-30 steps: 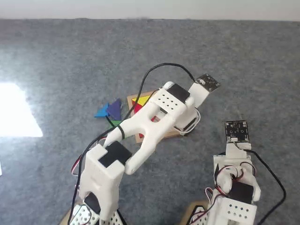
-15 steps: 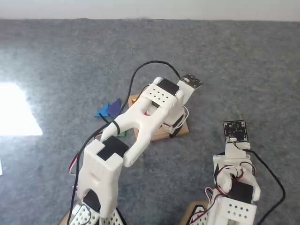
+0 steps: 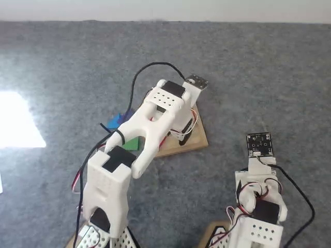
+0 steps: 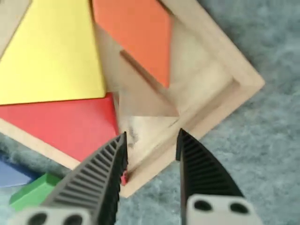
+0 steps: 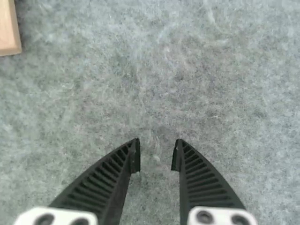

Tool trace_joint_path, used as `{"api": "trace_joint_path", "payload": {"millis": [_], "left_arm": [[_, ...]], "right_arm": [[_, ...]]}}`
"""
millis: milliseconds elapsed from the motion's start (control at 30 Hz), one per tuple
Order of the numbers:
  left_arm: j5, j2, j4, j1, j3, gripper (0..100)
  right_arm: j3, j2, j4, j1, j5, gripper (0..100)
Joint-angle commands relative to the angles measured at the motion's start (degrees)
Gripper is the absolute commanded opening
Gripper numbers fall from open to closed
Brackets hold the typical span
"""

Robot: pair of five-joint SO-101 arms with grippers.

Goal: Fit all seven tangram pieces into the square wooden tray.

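The square wooden tray [image 4: 225, 79] holds a yellow triangle [image 4: 51, 56], an orange piece, a red piece and a small wood-coloured triangle; the rest of its floor is bare wood. My left gripper [image 4: 151, 136] hovers open over that bare corner, with nothing between its fingers. A green piece [image 4: 28, 197] and a blue piece [image 4: 11, 173] lie on the carpet just outside the tray. In the high view the left arm [image 3: 160, 111] covers most of the tray [image 3: 199, 137], with the blue piece [image 3: 111, 124] and green piece [image 3: 132, 143] beside it. My right gripper [image 5: 155, 154] is open over bare carpet.
Grey carpet covers the whole table. The right arm [image 3: 258, 196] stands folded at the front right, clear of the tray, and a corner of the tray [image 5: 8, 28] shows at the edge of its wrist view. A bright patch of light lies at the far left.
The left arm's wrist has swung to the left across the tray, uncovering the tray's right corner. The right arm has not moved.
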Motion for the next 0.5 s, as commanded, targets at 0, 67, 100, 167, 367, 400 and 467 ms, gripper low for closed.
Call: {"api": "trace_joint_path", "payload": {"millis": [0,67,100,167,367,400,467], "left_arm": [[-0.35,-0.62,-2.73,-1.58,-0.22,16],[-0.62,0.53,-2.81,-2.20,-0.57,16],[-0.70,1.49,-2.90,-2.73,-0.84,16],[-0.79,4.04,-3.52,-3.52,-1.19,16],[-2.46,8.70,-3.60,-3.60,-6.64,16],[-2.55,8.53,-3.60,-3.60,-7.60,16],[-2.64,8.18,-3.52,-3.60,-9.54,16]], "right_arm": [[0.97,-0.48,-0.22,-0.48,0.53,13.7],[0.97,-0.48,-0.22,-0.48,0.53,13.7],[0.97,-0.48,-0.22,-0.48,0.53,13.7],[0.97,-0.48,-0.22,-0.48,0.53,13.7],[0.97,-0.48,-0.22,-0.48,0.53,13.7],[0.97,-0.48,-0.22,-0.48,0.53,13.7],[0.97,-0.48,-0.22,-0.48,0.62,13.7]]}}
